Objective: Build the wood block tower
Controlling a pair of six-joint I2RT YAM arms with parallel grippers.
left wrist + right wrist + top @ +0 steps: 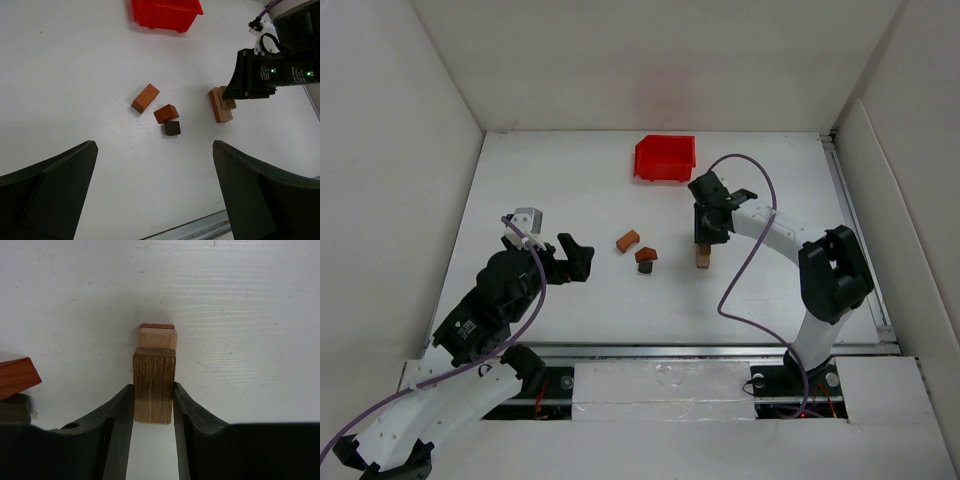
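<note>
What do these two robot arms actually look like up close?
Both the left arm and right arm mix white tube-like segments with chunky black joints. A purple cable loops along each. The fingers are black, broad and tapering. Small green lights glow on the right wrist.

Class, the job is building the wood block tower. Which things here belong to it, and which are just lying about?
Belong: the started tower, gripped by the right hand; orange block; reddish-brown block; dark block.
Lying about: red bin.
</note>
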